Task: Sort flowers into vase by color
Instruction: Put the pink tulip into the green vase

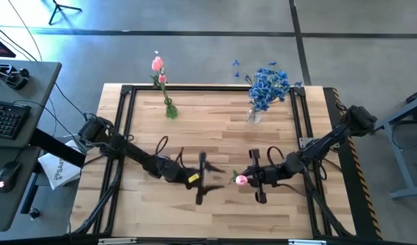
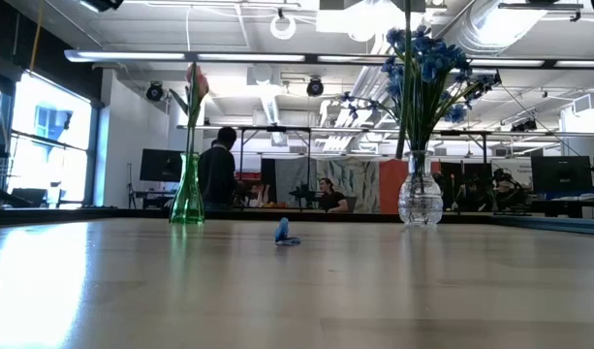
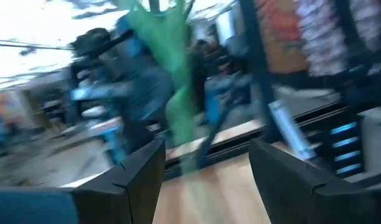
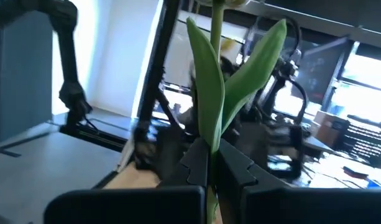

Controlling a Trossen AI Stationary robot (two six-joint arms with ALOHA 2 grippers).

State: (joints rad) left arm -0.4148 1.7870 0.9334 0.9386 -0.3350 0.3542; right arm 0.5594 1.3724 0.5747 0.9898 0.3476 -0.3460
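Note:
A green vase (image 1: pixel 170 109) at the far left holds pink tulips (image 1: pixel 158 66). At the far right, a clear vase (image 1: pixel 253 116) holds blue flower sprays (image 1: pixel 268 85). Both vases stand on their bases on the table, as the low view shows for the green vase (image 2: pixel 187 199) and the clear vase (image 2: pixel 420 199). Near the table's middle, my right gripper (image 1: pixel 250 179) is shut on a pink tulip (image 1: pixel 241 180). My left gripper (image 1: pixel 218 178) faces it from the left and is open (image 3: pixel 206 168). A blurred green leaf (image 3: pixel 171 81) shows beyond its fingers. My right gripper pinches the tulip's green stem (image 4: pixel 212 155) between its two fingers, just below where the leaves (image 4: pixel 206 81) branch off. The fingers lie about level, coming from the table's right. The stem runs on past the fingertips, and the tulip is lifted clear of the table.
A small loose blue blossom (image 2: pixel 286 233) lies on the table between the vases. Black frame rails (image 1: pixel 126 136) run along the table's edges. A desk with a keyboard (image 1: pixel 7 119) stands to the left. People are in the room behind.

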